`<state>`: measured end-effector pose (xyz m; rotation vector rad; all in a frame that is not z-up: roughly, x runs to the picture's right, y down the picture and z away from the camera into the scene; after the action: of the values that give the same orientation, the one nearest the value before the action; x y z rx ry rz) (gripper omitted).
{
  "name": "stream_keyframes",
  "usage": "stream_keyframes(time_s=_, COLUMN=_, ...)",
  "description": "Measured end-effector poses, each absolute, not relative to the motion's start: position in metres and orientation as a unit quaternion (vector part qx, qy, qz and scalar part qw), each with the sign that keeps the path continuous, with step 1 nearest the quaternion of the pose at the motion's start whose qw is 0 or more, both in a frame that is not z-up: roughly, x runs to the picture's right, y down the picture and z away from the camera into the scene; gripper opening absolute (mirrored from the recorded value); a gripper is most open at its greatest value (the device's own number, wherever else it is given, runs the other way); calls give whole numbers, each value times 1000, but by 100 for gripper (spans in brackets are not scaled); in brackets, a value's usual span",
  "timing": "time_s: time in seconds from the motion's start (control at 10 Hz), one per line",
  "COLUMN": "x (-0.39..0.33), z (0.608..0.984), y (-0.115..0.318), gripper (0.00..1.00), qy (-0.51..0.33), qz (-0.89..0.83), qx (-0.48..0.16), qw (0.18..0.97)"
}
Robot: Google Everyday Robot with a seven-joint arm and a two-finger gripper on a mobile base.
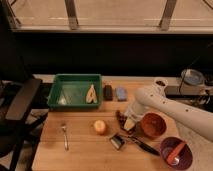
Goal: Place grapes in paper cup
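Note:
The grapes point(120, 117) are a small dark reddish bunch lying on the wooden table just left of the orange bowl point(152, 125). My gripper point(127, 122) is at the end of the white arm, down at the table and right against the grapes. The gripper partly covers the bunch. I cannot clearly make out the paper cup point(160, 83).
A green bin point(56, 95) holding a yellowish item point(91, 94) stands back left. A dark block point(107, 92) and a blue sponge point(120, 93) lie beside it. An orange fruit point(100, 126), a fork point(65, 136), a black-handled peeler point(131, 142), and a purple bowl point(176, 152) are also there.

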<state>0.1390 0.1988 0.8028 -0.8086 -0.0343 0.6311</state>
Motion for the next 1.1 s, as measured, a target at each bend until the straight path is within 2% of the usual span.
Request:
stream_keyframes(time_s=0.7, x=119, z=753, y=129, gripper=0, qy=-62, qz=269, qx=-322, qw=906)
stream_keyframes(time_s=0.9, x=116, z=736, y=94, gripper=0, qy=-74, qz=270, qx=-302, qw=911)
stream_keyframes(time_s=1.1, x=118, z=721, y=39, gripper=0, qy=-88, qz=283, qx=-286, qw=911)
